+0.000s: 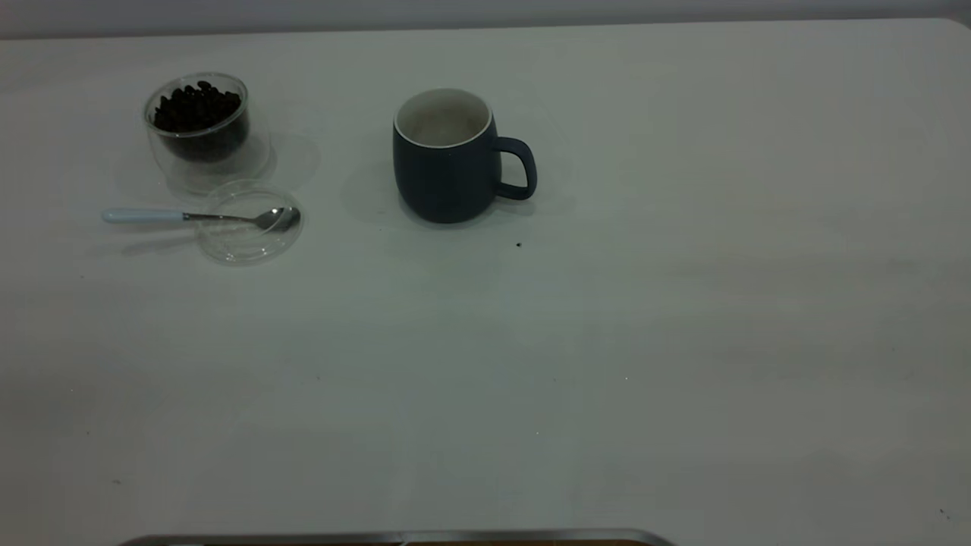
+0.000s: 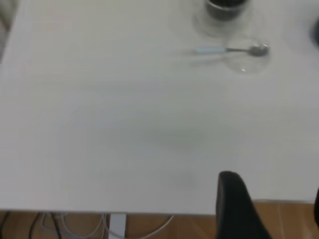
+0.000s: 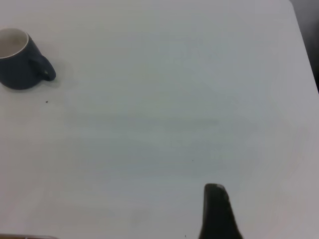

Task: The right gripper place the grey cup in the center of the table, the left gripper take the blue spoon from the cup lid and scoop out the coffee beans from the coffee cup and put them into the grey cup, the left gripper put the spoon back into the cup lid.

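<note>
Mug (image 1: 447, 158) taken as landmark; it stands upright near table (image 1: 683, 341) centre, handle toward the right arm's side, interior apparently empty.

Glass cup (image 1: 199, 129) of beans (image 1: 196, 106) is set well to the mug's left-arm side. Lid (image 1: 249, 221) lies flat just beside the glass cup, on its near side. Spoon (image 1: 201, 217) is laid across the lid: bowl resting on it, pointing toward the mug, pale handle projecting away from the mug over bare tabletop.

Left gripper (image 2: 271, 209) is seen only at the near table edge, well apart from the spoon; nothing is held, opening cannot be told. Right gripper (image 3: 217, 211): one finger seen, empty, opening cannot be told.

Judged: the left arm is the nearer; the handle's long axis runs crosswise to its approach.

Surface plain white; a small dark speck (image 1: 519, 244) lies near the mug.
</note>
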Tool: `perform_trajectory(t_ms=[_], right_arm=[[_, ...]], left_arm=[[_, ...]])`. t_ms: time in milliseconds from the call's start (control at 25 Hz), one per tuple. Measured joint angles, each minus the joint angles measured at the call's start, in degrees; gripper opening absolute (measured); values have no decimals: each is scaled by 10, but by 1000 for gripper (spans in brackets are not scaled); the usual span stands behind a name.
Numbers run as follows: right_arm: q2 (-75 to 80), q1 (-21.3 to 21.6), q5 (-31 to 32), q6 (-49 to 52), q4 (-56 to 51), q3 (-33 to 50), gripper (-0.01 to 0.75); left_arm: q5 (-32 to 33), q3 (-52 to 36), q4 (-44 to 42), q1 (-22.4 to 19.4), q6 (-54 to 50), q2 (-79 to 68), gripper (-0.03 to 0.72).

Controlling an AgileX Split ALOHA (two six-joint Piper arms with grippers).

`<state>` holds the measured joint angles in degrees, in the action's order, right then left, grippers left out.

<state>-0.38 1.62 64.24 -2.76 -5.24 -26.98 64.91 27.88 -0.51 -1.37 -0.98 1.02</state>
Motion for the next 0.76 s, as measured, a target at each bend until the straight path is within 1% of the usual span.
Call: perform_trajectory(t_ms=[80,760], right_arm=[[0,0,0,0,0,0,530],[0,0,0,0,0,0,530]], left_arm=[[1,0,0,-5,0,0,446],[1,0,0,-5,-2,0,446]])
